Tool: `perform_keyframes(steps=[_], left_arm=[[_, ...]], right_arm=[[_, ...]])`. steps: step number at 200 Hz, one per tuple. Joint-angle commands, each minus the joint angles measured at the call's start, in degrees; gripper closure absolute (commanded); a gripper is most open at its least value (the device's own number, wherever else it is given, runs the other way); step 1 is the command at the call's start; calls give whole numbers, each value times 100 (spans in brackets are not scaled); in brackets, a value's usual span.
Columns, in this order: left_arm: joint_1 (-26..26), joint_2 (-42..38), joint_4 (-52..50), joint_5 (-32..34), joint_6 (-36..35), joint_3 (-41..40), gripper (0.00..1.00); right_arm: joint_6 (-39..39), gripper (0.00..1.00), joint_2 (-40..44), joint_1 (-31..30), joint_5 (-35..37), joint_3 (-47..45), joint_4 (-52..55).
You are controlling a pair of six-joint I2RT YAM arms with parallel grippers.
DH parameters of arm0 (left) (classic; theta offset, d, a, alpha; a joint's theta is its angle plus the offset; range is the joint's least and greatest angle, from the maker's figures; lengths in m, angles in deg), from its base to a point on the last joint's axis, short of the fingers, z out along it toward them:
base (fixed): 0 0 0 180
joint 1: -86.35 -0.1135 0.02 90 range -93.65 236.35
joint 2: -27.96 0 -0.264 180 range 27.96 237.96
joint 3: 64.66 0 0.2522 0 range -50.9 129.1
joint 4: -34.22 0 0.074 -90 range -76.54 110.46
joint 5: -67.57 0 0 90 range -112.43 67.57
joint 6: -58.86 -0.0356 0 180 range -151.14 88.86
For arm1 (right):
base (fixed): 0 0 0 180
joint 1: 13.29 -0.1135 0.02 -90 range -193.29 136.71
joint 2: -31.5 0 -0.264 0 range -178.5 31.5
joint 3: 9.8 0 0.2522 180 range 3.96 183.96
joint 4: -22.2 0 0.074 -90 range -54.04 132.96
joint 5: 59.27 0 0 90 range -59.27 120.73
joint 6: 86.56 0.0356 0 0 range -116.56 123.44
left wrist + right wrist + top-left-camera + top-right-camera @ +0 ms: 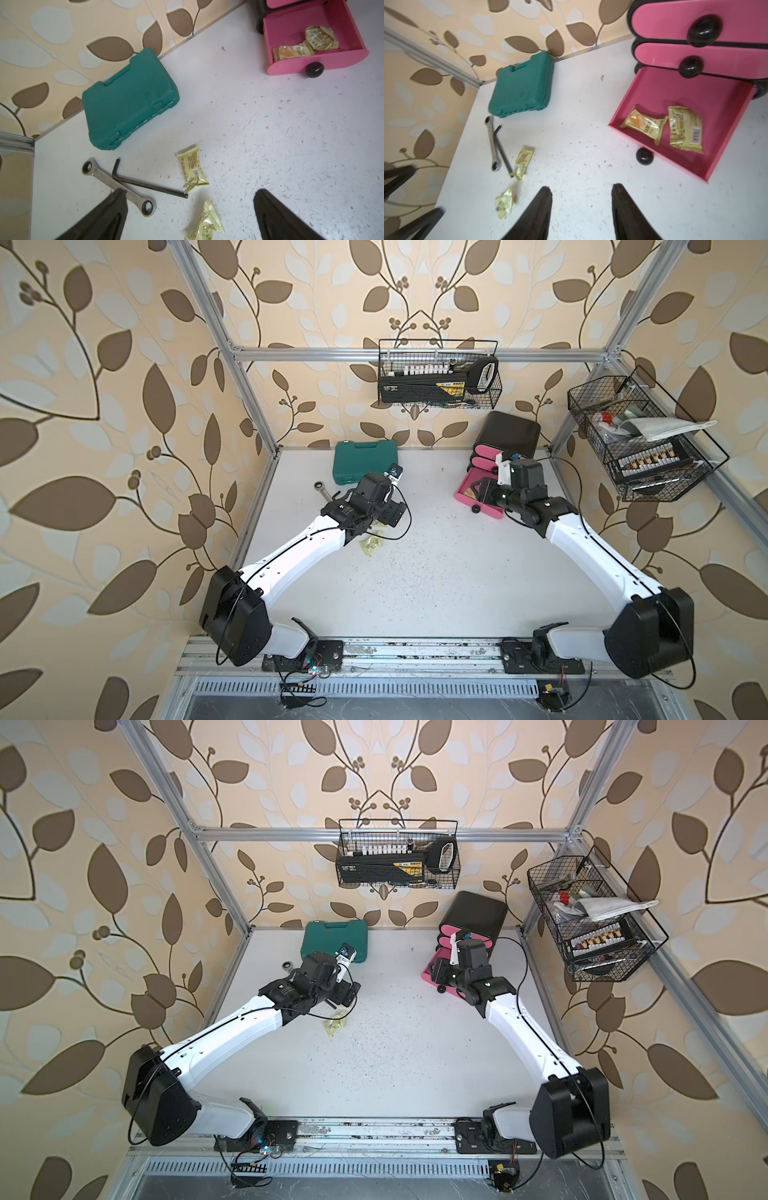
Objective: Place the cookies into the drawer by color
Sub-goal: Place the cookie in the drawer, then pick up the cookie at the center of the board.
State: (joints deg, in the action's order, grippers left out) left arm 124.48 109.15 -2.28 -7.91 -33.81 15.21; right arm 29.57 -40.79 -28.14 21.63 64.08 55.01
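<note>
the drawer [490,511], right of centre in a top view, is pulled out for yellow cookies [644,124]; two are inside, two under the wide left gripper [190,190]. the right gripper [581,186] is parted, seemingly empty.

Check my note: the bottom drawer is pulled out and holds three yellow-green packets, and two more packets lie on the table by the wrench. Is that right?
The count is wrong. The pulled-out bottom drawer holds two yellow-green packets, not three, as the right wrist view shows. The rest stands: two loose packets lie on the table by the wrench.
</note>
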Motion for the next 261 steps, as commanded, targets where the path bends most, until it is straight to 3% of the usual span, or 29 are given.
perform_keyframes(steps=[1,31,59,110,227,261], left_arm=[[-84,99,-674,-222,715,34,2],[-326,449,-679,-315,1152,-404,2],[-737,918,-589,-1072,1621,-579,2],[-762,1706,-622,-1172,2235,-439,3],[-757,1911,-281,-1590,2743,-808,49],[-755,1716,-224,-1772,2762,-800,58]], right_arm=[[-313,50,537,-190,-805,-454,512],[-100,50,1215,-522,-1199,-1029,582],[75,50,1616,-881,-1212,-1312,614],[15,49,1612,-951,-1205,-1362,685],[226,49,1610,-950,-1289,-1380,515],[309,48,1713,-942,-1263,-1363,543]])
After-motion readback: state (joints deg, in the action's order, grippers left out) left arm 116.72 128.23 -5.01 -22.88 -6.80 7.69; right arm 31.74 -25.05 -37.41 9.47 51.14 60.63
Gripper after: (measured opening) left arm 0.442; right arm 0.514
